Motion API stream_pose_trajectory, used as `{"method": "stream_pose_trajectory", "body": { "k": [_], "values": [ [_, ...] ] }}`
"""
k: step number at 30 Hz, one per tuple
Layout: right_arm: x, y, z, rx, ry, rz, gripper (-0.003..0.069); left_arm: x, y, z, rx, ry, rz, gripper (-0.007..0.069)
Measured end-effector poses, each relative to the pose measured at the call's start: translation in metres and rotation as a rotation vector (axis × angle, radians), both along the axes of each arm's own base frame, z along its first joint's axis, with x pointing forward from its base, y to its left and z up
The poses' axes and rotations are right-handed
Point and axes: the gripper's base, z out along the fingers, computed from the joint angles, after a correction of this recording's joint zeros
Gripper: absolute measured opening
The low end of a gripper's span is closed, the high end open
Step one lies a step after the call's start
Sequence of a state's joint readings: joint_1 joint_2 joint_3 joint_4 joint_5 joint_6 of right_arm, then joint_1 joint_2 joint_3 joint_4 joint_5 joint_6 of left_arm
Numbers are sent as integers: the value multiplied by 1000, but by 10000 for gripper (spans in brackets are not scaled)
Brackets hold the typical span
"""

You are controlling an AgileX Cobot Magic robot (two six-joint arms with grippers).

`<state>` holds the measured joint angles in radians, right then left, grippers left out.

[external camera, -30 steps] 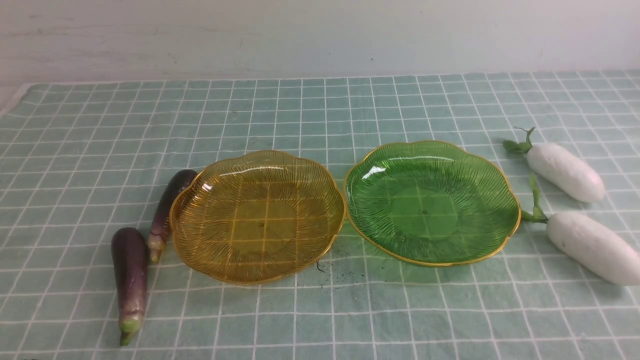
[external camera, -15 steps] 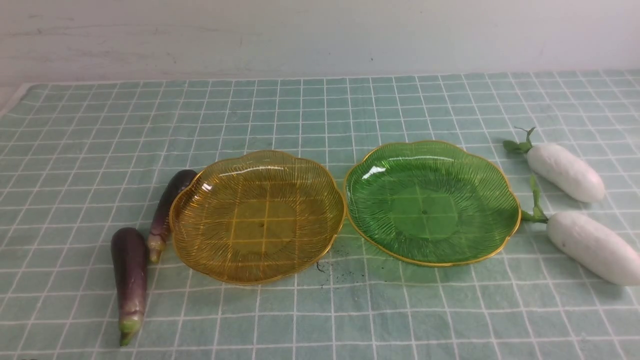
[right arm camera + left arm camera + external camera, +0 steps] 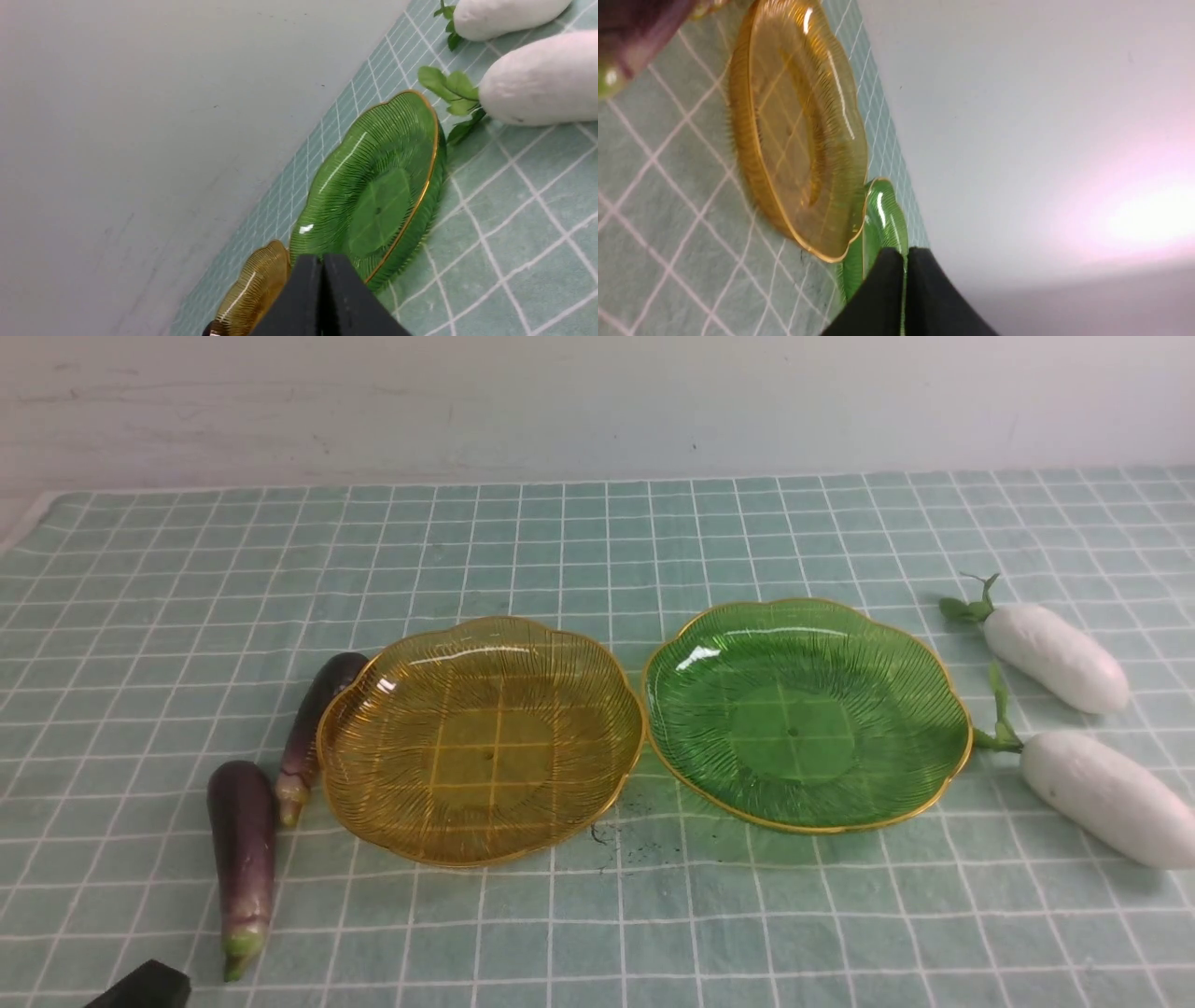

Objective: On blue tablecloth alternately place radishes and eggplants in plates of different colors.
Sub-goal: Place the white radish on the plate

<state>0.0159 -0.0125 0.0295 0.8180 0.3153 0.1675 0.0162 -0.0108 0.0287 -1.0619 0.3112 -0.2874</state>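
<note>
**Nothing plated yet: both claws shut and empty, first pick to come**

The left claw [image 3: 904,261] is closed, its two black fingers pressed together with nothing between them. In the front view only a dark tip of it shows, at the near edge of the desk [image 3: 11,518] toward the left corner. The right claw [image 3: 321,261] is closed and empty too, and the front view does not show it.

Closest to the left claw is the nearer eggplant [image 3: 243,854]. It lies by the near-left corner with its green stem pointing at the near edge, apart from any plate. Just beyond it, the farther eggplant [image 3: 313,728] rests against the left rim of the amber plate [image 3: 481,742]. That plate and the green plate [image 3: 803,714] sit side by side mid-desk, rims almost touching, and both are empty. Toward the right edge, the leaves of the nearer radish [image 3: 1106,796] reach the green plate's rim. The farther radish [image 3: 1055,656] lies a little clear of the plate. Everything rests on the blue tablecloth [image 3: 560,541].

The task looks to be at its opening step, with the left arm approaching an eggplant. Next, that claw would need to open wide and come down across the nearer eggplant's middle, square to its length. The glossy, tapering skin could slip. Once lifted, the eggplant has to clear the raised gold rim before being set in the amber plate. A radish for the green plate would likely fall to the right claw
</note>
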Motion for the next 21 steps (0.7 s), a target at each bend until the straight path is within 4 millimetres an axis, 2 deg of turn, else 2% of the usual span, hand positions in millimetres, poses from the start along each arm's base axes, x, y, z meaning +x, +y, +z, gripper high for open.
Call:
{"method": "stream_pose_trajectory", "body": {
  "k": [3, 5, 6, 8, 10, 12, 13, 14, 16, 17, 21],
  "values": [
    [-2, 5, 7, -116, -8, 63, -15, -1, -2, 4, 40, -26, -20, -8],
    [-7, 8, 24, -225, -57, 106, -15, -3, -4, 13, 95, -60, -51, -8],
    [-12, 9, 48, -336, -138, 118, -15, -6, -6, 30, 171, -125, -76, -8],
    [-18, 8, 80, -469, -215, 104, -15, -8, -8, 52, 262, -178, -104, -8],
    [-17, 7, 100, -562, -221, 102, -15, -5, -10, 65, 326, -182, -130, -8],
    [-5, 7, 119, -686, -129, 146, -13, 2, -14, 73, 402, -141, -194, -8],
    [-3, 7, 120, -694, -117, 152, -13, 3, -14, 75, 419, -140, -202, -8],
    [7, 7, 125, -742, -12, 203, -14, 13, -19, 74, 478, -52, -308, -8],
    [22, 7, 126, -782, 127, 268, -14, 23, -25, 70, 541, 54, -450, -8],
    [35, 7, 126, -804, 245, 324, -14, 28, -27, 65, 555, 119, -519, -8],
    [71, 3, 121, -866, 468, 415, -10, 45, -32, 44, 597, 333, -764, -8]
  ]
}}
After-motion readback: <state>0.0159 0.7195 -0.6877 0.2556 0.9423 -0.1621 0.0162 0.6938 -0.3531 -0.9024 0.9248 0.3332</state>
